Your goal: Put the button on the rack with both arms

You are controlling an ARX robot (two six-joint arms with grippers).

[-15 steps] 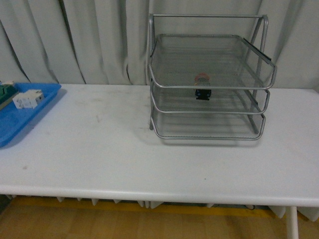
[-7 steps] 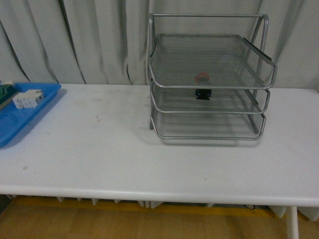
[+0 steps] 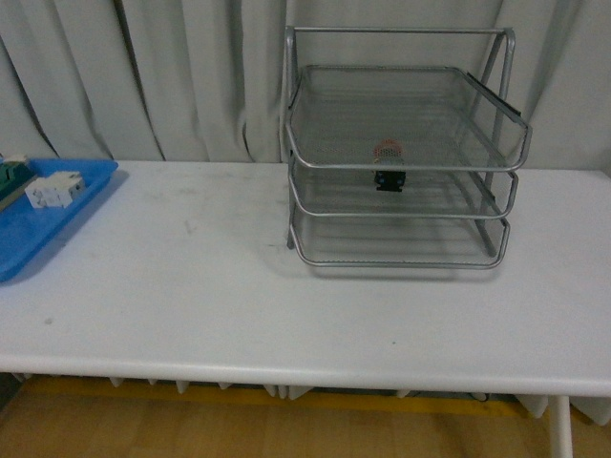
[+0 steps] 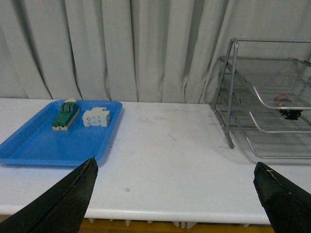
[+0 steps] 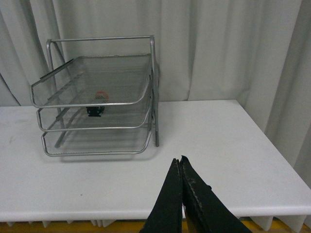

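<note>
The silver wire-mesh rack (image 3: 401, 162) stands at the back right of the white table. The button (image 3: 389, 167), red cap on a black body, rests in the rack's middle tier; it also shows in the left wrist view (image 4: 286, 107) and the right wrist view (image 5: 97, 104). Neither arm appears in the front view. My left gripper (image 4: 175, 170) hangs open over the table's front edge, its black fingers (image 4: 73, 194) far apart and nothing between them. My right gripper (image 5: 179, 161) is shut and empty, above the table's front right, well away from the rack (image 5: 97, 97).
A blue plastic tray (image 3: 57, 215) sits at the table's left end, holding a white block (image 3: 52, 189) and a green-and-cream block (image 4: 65, 115). Grey curtains hang behind the table. The table's front edge (image 3: 305, 367) runs across the near side.
</note>
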